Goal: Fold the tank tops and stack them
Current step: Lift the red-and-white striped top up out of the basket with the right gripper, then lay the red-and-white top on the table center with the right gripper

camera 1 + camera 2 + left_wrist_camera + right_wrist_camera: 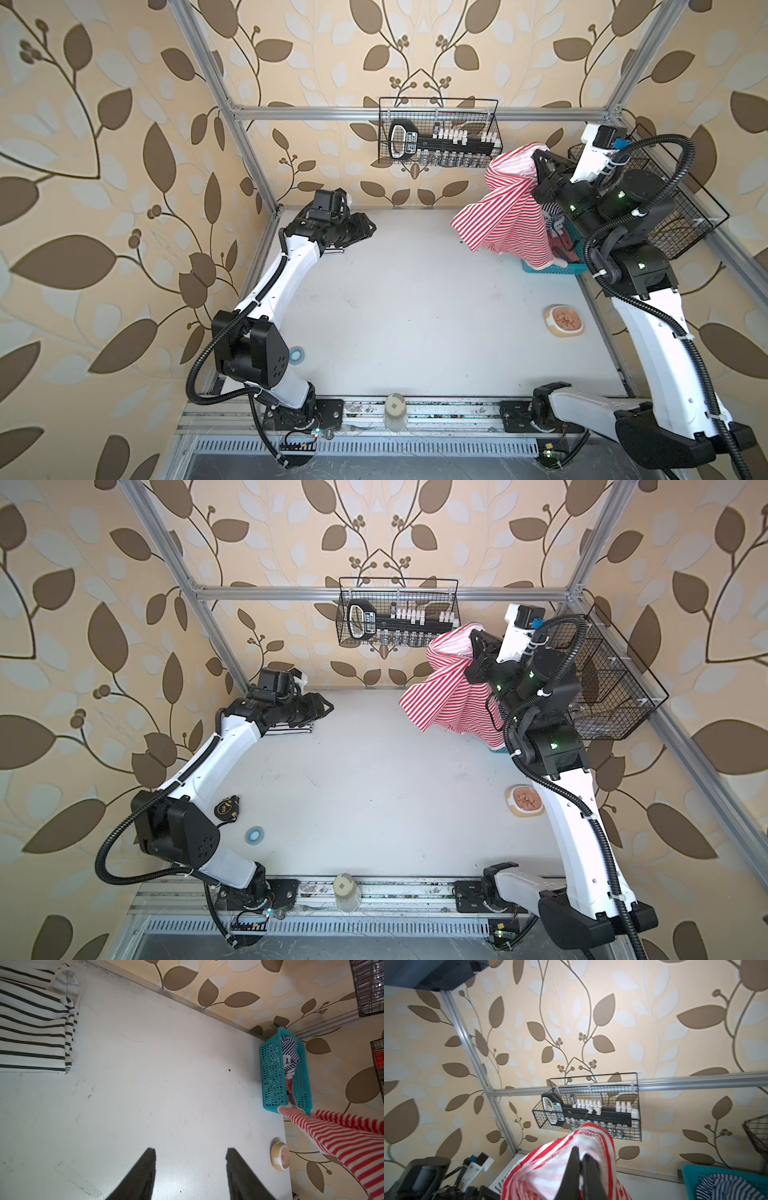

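Both arms, the left arm (pixel 272 286) and the right arm (pixel 648 345), have glossy white link shells and matte black joint housings. Black corrugated cable conduit (pixel 598 249), tied on with white zip ties, loops along each. Small green indicator lights (pixel 619 194) glow on the right arm's joints. The ribbed gripper fingers (pixel 137 1178) are black.

Lab robot cell: aluminium frame (pixel 415 112), leaf-wallpaper panels (pixel 104 124), white table (pixel 415 311), wire baskets (pixel 436 133).
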Action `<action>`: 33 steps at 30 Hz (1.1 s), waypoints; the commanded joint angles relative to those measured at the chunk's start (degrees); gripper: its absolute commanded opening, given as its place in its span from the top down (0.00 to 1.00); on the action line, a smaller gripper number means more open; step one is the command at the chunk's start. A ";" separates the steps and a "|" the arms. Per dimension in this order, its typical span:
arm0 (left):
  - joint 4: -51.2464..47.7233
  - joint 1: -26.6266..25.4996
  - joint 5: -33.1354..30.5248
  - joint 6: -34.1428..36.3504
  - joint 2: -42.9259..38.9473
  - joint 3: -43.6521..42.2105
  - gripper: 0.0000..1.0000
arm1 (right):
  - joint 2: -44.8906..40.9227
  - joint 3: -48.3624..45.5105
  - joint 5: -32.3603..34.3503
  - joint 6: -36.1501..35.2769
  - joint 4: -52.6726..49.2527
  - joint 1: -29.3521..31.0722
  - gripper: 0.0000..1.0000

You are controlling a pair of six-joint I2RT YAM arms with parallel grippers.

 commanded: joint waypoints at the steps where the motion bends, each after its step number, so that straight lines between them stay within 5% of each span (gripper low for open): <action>1: 1.84 -0.29 -0.23 0.25 -4.04 -0.35 0.43 | 0.22 2.18 -7.27 3.05 2.61 1.35 1.00; 17: 1.52 -0.29 -2.53 0.97 -7.53 -1.62 0.43 | 7.44 2.64 -25.58 16.22 11.79 1.58 1.00; 28: 2.49 -0.38 -0.25 -0.03 -3.85 -2.81 0.44 | 1.75 -30.66 -16.54 26.66 4.51 -4.77 1.00; 33: 2.05 -2.55 0.55 0.17 -1.19 -2.55 0.46 | 3.58 -41.22 -10.57 25.83 -1.14 -6.34 1.00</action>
